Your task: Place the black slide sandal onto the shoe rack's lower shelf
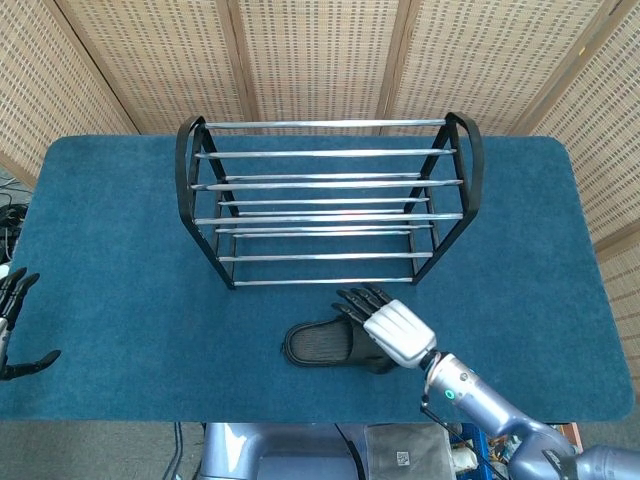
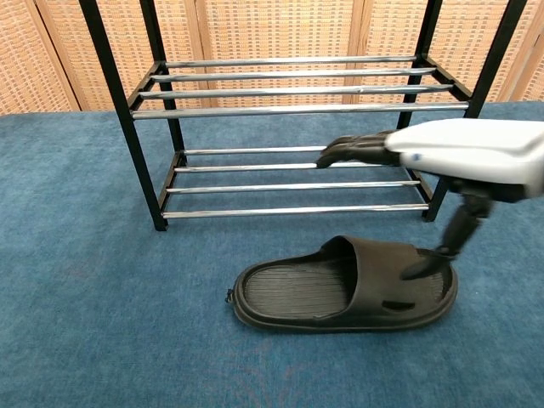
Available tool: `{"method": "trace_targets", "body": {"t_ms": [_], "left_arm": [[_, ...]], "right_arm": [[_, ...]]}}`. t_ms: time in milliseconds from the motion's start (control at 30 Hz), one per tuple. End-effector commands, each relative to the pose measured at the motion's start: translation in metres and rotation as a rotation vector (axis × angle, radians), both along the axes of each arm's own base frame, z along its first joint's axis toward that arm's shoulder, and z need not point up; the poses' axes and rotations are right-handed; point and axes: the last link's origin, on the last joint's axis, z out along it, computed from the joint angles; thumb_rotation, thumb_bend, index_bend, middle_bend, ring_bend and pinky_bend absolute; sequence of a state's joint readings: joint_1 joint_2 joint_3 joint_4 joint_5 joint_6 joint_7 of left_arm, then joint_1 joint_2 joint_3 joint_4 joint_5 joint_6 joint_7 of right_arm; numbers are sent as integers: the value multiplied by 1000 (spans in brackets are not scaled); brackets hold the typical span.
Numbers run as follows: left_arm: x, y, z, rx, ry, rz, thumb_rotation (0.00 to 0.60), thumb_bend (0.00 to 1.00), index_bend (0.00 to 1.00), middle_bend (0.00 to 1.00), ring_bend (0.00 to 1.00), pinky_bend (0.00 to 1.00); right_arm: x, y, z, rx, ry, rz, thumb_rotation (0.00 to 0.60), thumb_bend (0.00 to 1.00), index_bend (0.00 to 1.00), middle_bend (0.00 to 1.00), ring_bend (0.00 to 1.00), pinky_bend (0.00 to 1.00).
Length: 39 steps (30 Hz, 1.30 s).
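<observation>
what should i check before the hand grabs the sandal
1. Right hand over the sandal: ok, it hovers above the strap end.
2. Fingers apart for a grasp: ok, spread, nothing held.
3. Thumb touching the sandal: cannot tell, its tip is close to the strap.
4. Sandal flat on the table, sole down: ok.
5. Lower shelf of the shoe rack free: ok, bare rails.
6. Left hand out of the way: ok, at the table's left edge.

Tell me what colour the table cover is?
Dark blue-teal, a fuzzy carpet-like table cover; it shows best in the head view.
</observation>
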<state>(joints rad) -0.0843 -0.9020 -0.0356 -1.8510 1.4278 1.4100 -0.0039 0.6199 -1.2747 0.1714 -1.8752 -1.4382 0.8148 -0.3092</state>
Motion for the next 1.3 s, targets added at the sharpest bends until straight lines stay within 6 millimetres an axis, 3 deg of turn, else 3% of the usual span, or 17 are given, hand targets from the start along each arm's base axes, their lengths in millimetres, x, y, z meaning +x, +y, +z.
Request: {"method": "trace_targets", "body": {"t_ms": [33,267,667,1300], "left_arm": [[-1,2,1,-2,-2,3,600,173,0,0,0,0],[-3,4,1,-13,-7,7,600,174,0,0,0,0],[-3,6,0,-19,-6,9,600,173,0,0,0,0],[-4,6,2,-19,-12,12,600,173,0,0,0,0]], "right_arm": [[37,-7,-29,65,25,40,600,0,0,0,0,0],[65,-5,-70,134,72,-8,600,0,0,0,0,0],[78,2,-107,173,157,-109,600,0,0,0,0,0],[51,-10,-115,90,331,-216,600,0,0,0,0,0]]}}
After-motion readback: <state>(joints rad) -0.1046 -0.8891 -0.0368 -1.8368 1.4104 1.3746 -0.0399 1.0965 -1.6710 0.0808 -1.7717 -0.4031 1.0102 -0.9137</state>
